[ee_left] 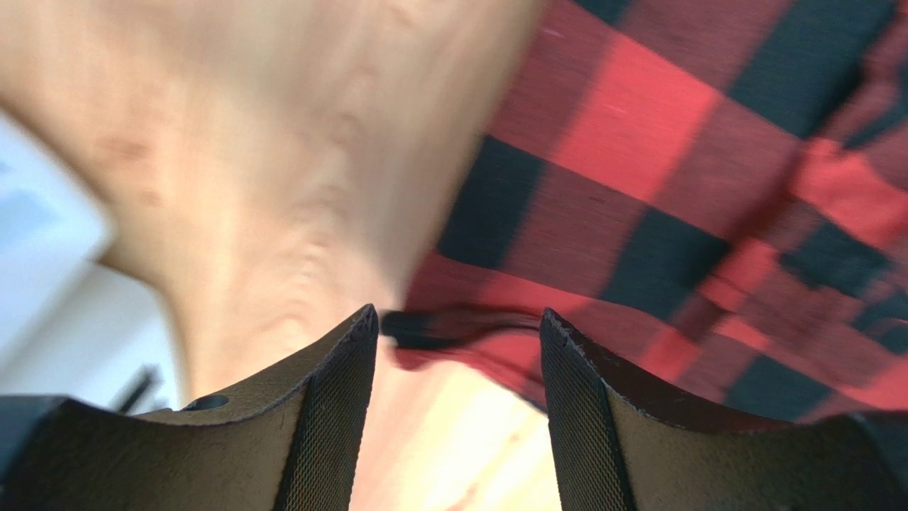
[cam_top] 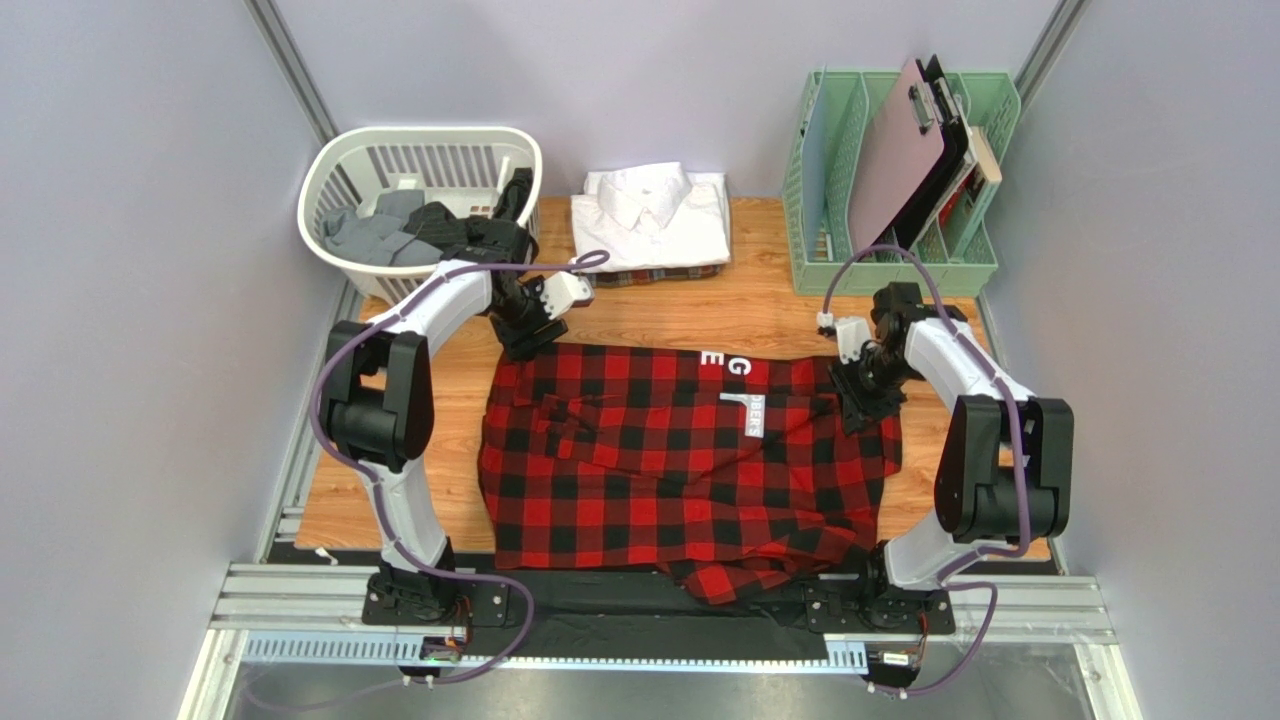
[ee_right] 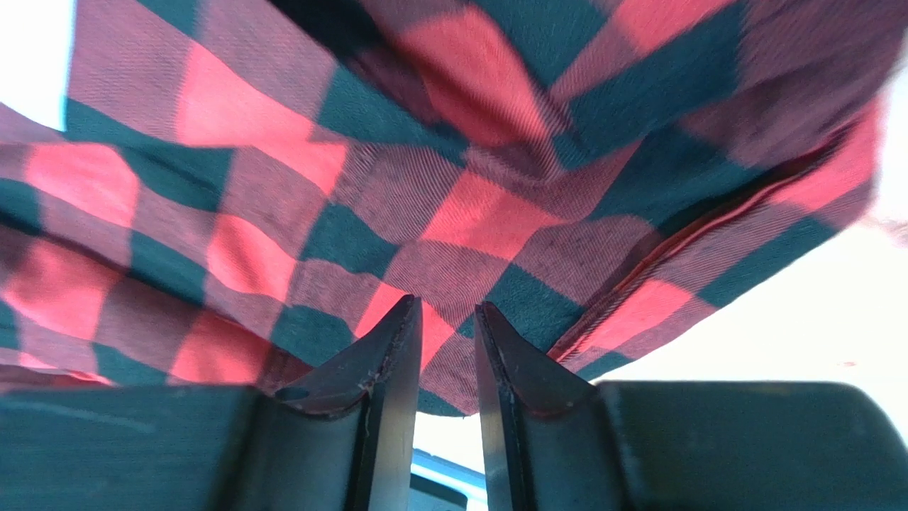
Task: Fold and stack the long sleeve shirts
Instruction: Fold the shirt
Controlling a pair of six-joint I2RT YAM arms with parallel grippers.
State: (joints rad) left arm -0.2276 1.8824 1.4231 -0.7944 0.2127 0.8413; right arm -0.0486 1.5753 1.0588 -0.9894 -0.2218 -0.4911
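Top view: red-and-black checked flannel shirt [cam_top: 676, 465] spread mid-way across light wooden table [cam_top: 751, 308], near hem bunched and hanging over the near edge. At far centre, plain white collared shirt [cam_top: 654, 210], folded, on top of folded dark plaid shirt [cam_top: 646, 275], only the plaid's near edge showing. At far left, white slatted plastic laundry basket [cam_top: 338, 165] with grey and dark clothes [cam_top: 368, 233] inside. At far right, pale green file rack [cam_top: 812, 165] with a dusky pink clipboard [cam_top: 902, 150] leaning in it. Left gripper [cam_top: 529, 333] down at the flannel's far left corner, right gripper [cam_top: 860, 393] at its far right corner. Left wrist view: left gripper [ee_left: 458, 319] with black fingers [ee_left: 341, 394] standing wide apart, clamping nothing; folded corner of the flannel [ee_left: 693, 160] just beyond the tips, bare wood [ee_left: 298, 160] to the left. Right wrist view: right gripper [ee_right: 448, 309] with only a narrow gap between the jaws, tips up against the checked cloth [ee_right: 426, 192], raised and draped across the view; impossible to tell whether any fabric is pinched.
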